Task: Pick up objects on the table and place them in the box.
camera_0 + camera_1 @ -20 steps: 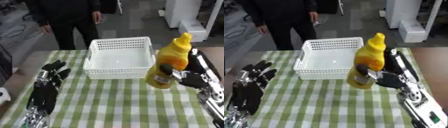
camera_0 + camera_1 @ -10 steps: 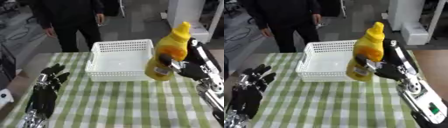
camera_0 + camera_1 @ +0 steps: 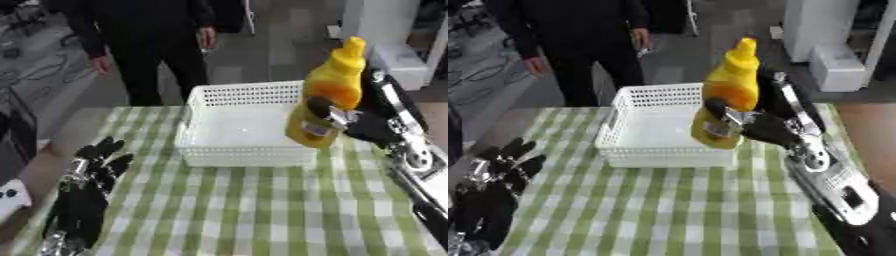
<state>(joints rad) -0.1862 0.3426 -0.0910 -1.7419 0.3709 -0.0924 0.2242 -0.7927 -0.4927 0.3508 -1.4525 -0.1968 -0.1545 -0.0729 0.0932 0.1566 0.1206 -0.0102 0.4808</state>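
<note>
While its fingers curl round the belly, the robot's right hand [image 3: 767, 131] holds a yellow plastic squeeze bottle [image 3: 327, 95] upright over the white perforated plastic basket [image 3: 227, 131]'s right rim; smooth, squashy, likely light, best gripped mid-body; left hand [image 3: 87, 185] rests open

Grey floor [image 3: 262, 55] beyond table, evenly lit. Green-and-white checked tablecloth [image 3: 262, 210] over table; brown tabletop [image 3: 866, 135] bare at right edge. White cabinet or appliance [image 3: 385, 30] at far right. Cables [image 3: 35, 75] on floor at far left.
</note>
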